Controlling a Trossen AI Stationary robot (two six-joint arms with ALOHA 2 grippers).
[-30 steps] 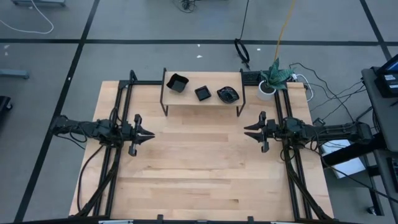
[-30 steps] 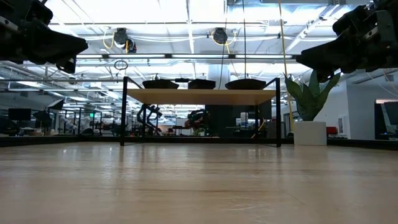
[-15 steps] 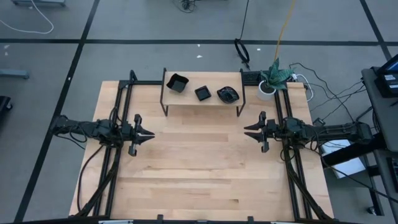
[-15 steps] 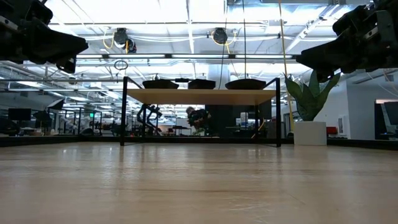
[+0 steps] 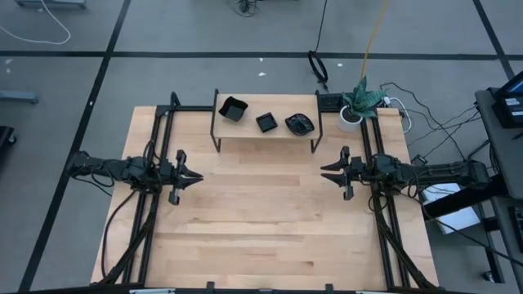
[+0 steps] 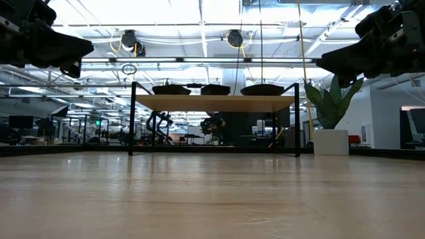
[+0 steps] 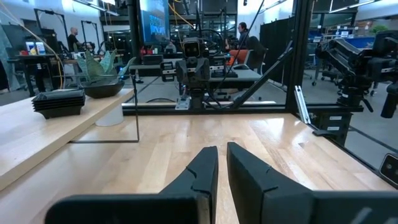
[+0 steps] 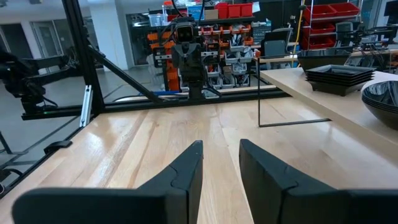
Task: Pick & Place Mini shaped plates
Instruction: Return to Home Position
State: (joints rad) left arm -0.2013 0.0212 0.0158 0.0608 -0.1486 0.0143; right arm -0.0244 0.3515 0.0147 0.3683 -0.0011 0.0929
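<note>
A shelf stands on the bench, at its far edge. Three stacks of black plates rest on the shelf.

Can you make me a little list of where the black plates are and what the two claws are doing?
Shelf: at the table's back edge
Plates: three black stacks on the shelf: big squares, small squares, wavy round ones
Left claw: shut, empty, at the left side
Right claw: a little open, empty, at the right side
Plant: by the shelf's right end
</note>
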